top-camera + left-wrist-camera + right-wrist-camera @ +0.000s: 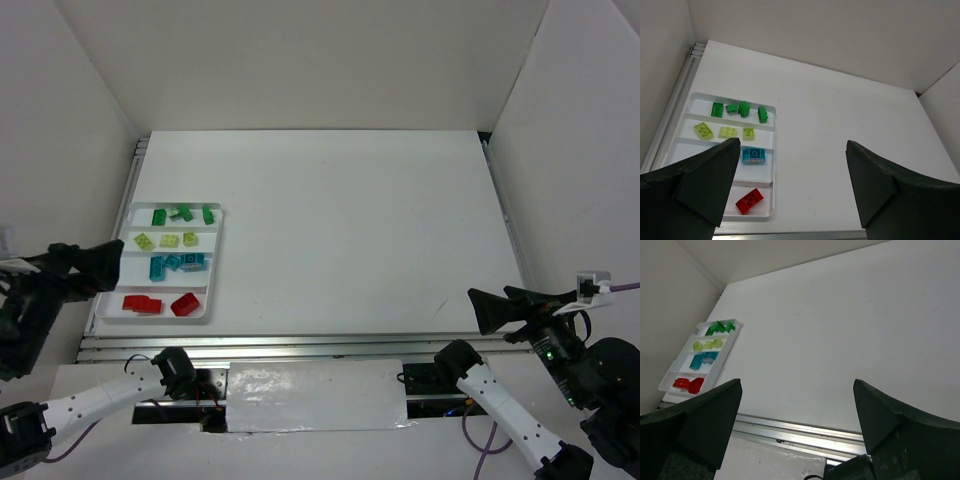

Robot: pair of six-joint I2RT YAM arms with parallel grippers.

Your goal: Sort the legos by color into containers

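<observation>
Lying in the tray (213, 241) at the table's (350, 230) left side, the legos (168, 240) are grouped by color: green farthest, then lime, teal, and red nearest. The left end effector (792, 144) and right end effector (797, 382) are held wide apart, with nothing gripped.

- Green legos (743, 108), lime legos (728, 132), teal legos (753, 155) and red legos (749, 200) are kept in separate tray (768, 176) compartments.
- The left gripper (792, 145) is spread wide.

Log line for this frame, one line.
tray: legos grouped by color, one compartment each | left hand: open, empty | right hand: open, empty
</observation>
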